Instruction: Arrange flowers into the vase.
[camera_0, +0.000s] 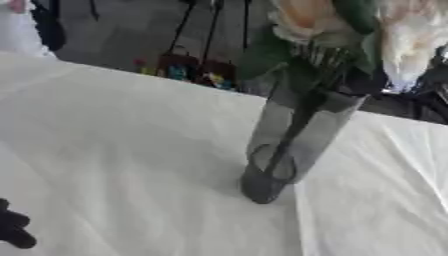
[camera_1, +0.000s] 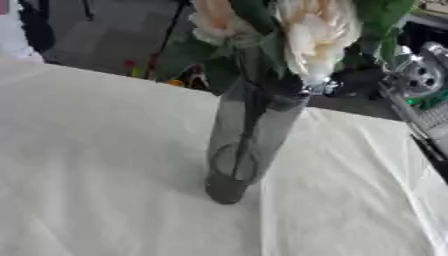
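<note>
Found the vase (camera_0: 293, 145) standing on the white surface (camera_0: 114, 150), a little right of the middle, base down and mouth up. Appeared tilted in both views, mouth toward the upper right, as did the whole scene. Looked grey and see-through, tall and narrow, with a darker, thicker base and a ring-shaped glint low on the wall. Made out dark stems (camera_1: 248, 120) running down inside it, almost to the base.

Saw the flowers (camera_1: 317, 35) crowded above the mouth: a cream and peach bloom with long pale petals, a rounder cream bloom just beside it, and dark green leaves (camera_1: 188, 55) spreading to the left and upward. Reached the top edge of both views, cut off there.

Noted the surface covered in a pale cloth with soft creases, and a shadow beside the vase's base.

Spotted the left hand (camera_0: 14, 230) at the lower left corner of the left eye view, well apart from the vase, only dark fingertips showing, spread apart and holding nothing.

Picked out a silver joint (camera_1: 422, 75) and grey ribbed parts at the right edge of the right eye view, near the blooms but not touching the vase. Could not tell whether the right hand was apart or together.

Beyond the far edge, glimpsed a dark floor (camera_0: 131, 30) and thin black legs (camera_0: 185, 25).
</note>
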